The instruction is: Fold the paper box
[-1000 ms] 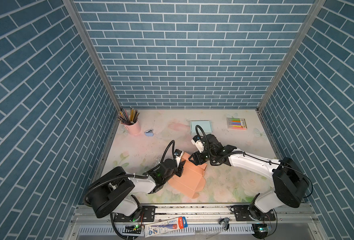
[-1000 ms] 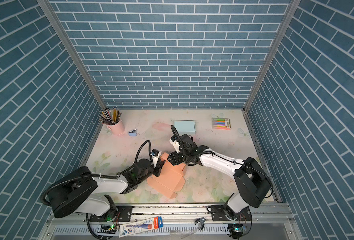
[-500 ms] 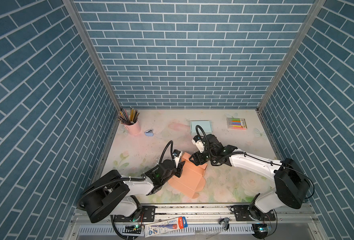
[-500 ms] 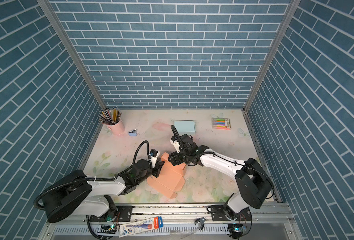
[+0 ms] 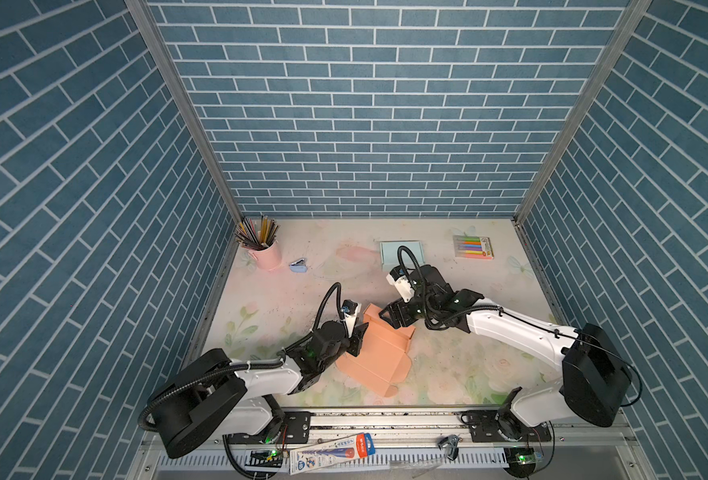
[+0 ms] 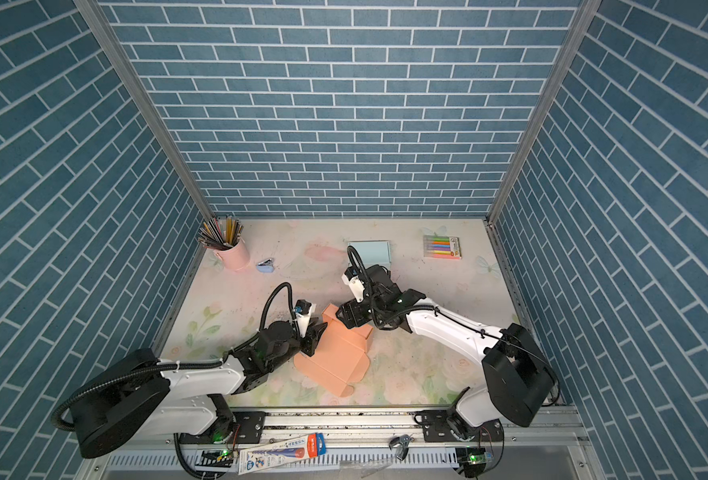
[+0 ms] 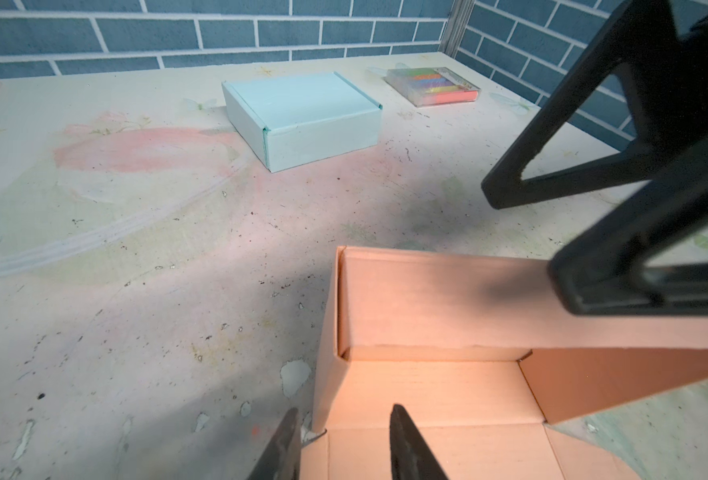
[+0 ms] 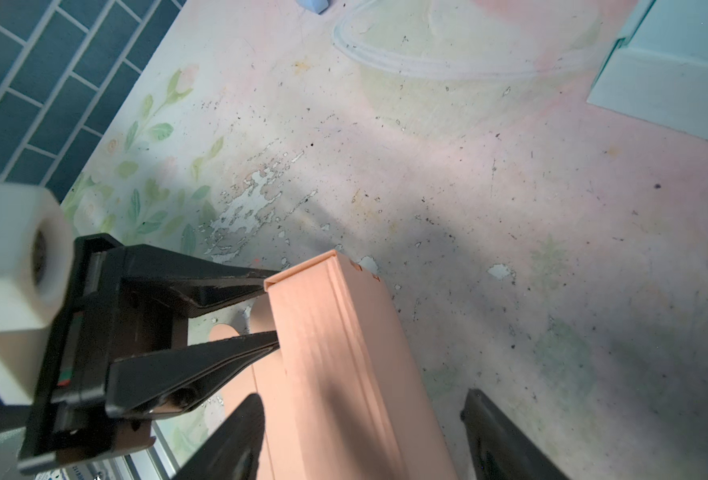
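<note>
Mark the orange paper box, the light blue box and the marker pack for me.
orange paper box [image 5: 379,353]: in a top view, flat middle panel.
light blue box [image 7: 302,99]: left wrist view, closed lid.
marker pack [image 5: 472,247]: in a top view, its middle.

Blue box [image 8: 672,79] cut by right wrist frame edge; paper box [image 5: 375,357] far end partly hidden under right hand [image 5: 390,319].

You're in a robot lab test cell, dressed up as a desk.
The walls [image 5: 364,124] are printed brick panels held in metal posts [image 5: 186,108]. Your left arm [image 5: 260,376] and right arm [image 5: 518,332] bolt to a rail [image 5: 385,422] along the near edge, with a lit circuit board [image 5: 524,457] below it. The floral table [image 5: 447,353] carries staged props: pencil cup [image 5: 267,251] far left, marker pack [image 5: 472,247] far right, blue box [image 5: 387,253] between them.
</note>
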